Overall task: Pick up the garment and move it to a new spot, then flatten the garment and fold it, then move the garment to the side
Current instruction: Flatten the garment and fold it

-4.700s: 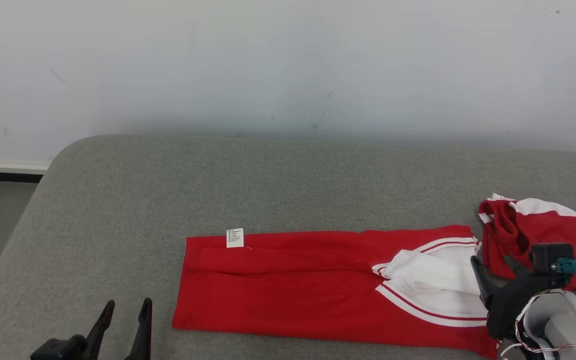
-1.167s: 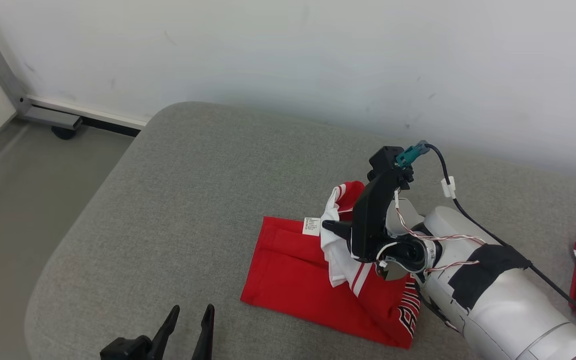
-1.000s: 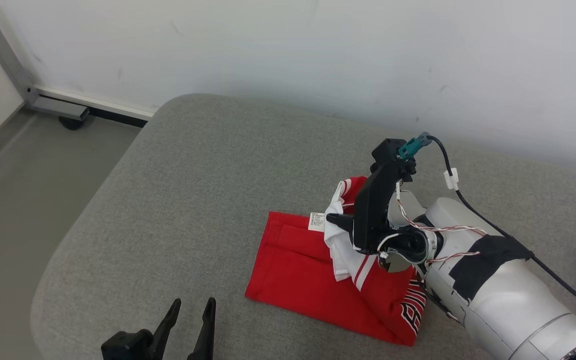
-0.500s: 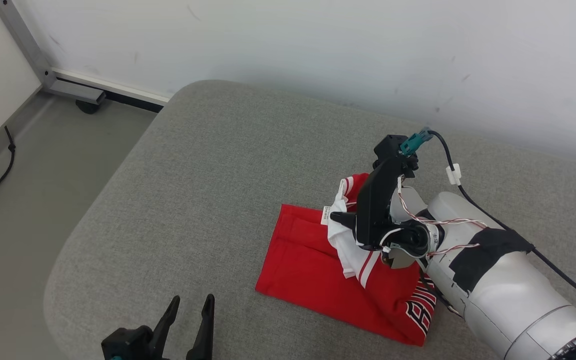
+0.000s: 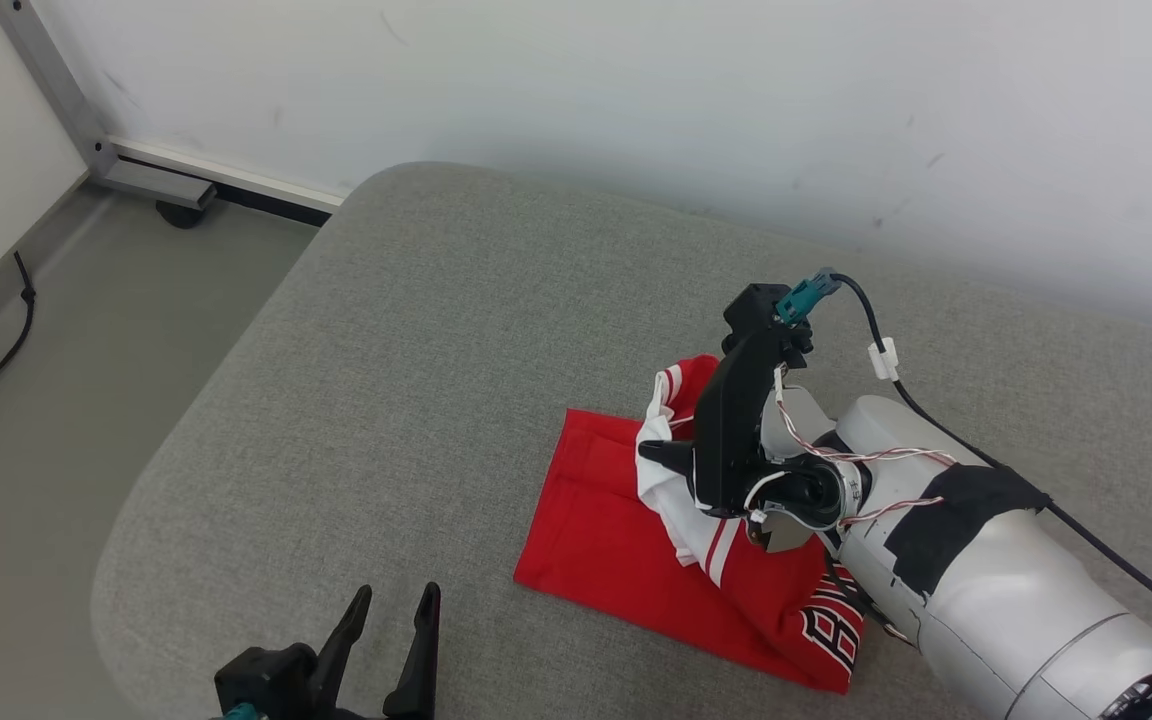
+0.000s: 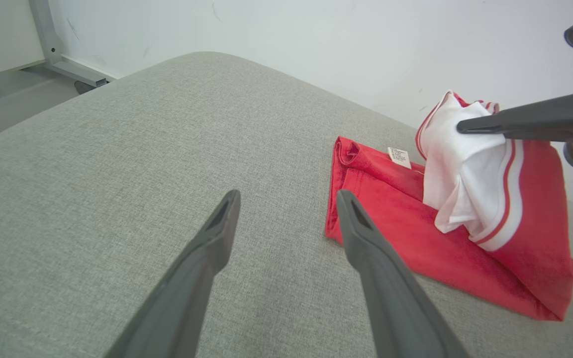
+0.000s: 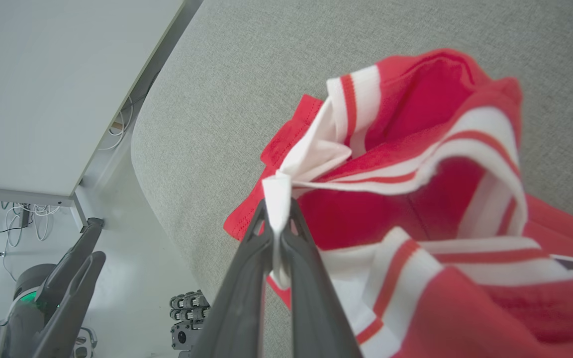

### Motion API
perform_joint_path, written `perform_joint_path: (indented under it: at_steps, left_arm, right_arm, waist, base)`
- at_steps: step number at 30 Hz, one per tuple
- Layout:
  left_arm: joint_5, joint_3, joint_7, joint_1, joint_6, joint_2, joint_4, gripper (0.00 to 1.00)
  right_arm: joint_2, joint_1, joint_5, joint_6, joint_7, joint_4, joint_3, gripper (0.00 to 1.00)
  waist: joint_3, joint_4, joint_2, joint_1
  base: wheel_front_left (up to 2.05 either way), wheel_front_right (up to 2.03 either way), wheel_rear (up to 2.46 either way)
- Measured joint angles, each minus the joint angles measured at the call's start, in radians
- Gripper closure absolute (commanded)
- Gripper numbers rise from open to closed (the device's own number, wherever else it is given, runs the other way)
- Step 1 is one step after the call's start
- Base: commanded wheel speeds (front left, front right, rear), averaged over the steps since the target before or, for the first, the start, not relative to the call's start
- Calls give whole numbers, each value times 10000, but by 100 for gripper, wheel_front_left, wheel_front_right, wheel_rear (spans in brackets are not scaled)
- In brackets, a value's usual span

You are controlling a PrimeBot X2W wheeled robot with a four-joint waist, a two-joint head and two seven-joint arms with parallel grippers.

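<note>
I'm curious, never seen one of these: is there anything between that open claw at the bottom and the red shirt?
Nothing: in the left wrist view only bare grey cushion separates the left gripper from the garment.

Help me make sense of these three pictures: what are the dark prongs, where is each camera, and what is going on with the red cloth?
This is a two-armed robot. Each arm ends in a gripper with two long dark fingers. One picture looks down from a camera on its head; the other two come from cameras on its wrists, looking along each gripper's fingers. A red and white garment lies partly folded on a grey padded surface. The right gripper is shut on a white corner of the garment, lifting that part over the rest. The left gripper hangs open above the bare padding beside the garment, holding nothing. A small white label shows near the garment's edge.
</note>
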Motion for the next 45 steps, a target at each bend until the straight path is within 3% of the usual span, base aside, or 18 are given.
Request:
perform_joint_path:
  at_steps: [19, 45]
  left_arm:
    - [15, 73, -15, 2, -88, -88, 240, 0]
    - [290, 65, -33, -182, -255, -234, 420, 0]
  right_arm:
    - [10, -383, 499, -144, -454, 374, 704, 100]
    - [10, -407, 1277, 134, -690, 424, 1592, 100]
  waist:
    - [119, 104, 0, -1]
    - [161, 169, -1, -1]
  base:
    - [0, 0, 0]
    - [0, 0, 0]
